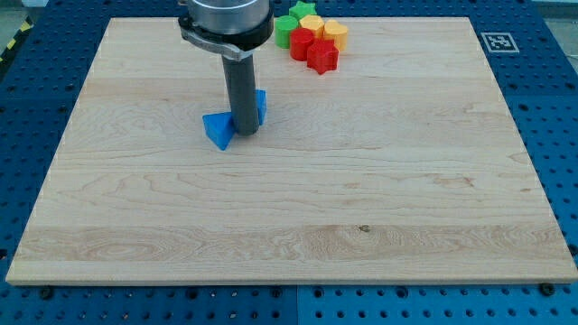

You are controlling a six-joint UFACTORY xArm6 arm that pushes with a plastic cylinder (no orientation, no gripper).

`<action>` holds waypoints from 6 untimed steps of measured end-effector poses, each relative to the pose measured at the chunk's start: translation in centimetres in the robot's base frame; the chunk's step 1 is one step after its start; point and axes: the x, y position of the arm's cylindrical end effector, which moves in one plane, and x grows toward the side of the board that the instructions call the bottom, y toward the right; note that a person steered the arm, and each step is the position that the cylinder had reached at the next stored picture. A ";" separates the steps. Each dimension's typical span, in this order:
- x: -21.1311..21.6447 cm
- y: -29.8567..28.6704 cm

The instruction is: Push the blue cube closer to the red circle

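Note:
My tip (245,133) rests on the wooden board (289,208), in the upper left middle of the view. A blue triangular block (218,130) lies right against the tip's left side. A blue cube (260,106) sits just behind and to the right of the rod, partly hidden by it. The red circle (302,44), a round red block, is in a cluster near the view's top, up and to the right of the tip.
The cluster at the view's top also holds a red star-like block (323,57), a yellow block (335,34), a second yellow block (313,23), a green star (305,9) and a green block (284,29). A fiducial tag (497,41) sits at the board's top right corner.

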 end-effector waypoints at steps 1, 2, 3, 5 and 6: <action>-1.8 0.0; -3.8 0.0; -5.5 0.2; -8.3 0.7; -9.8 1.5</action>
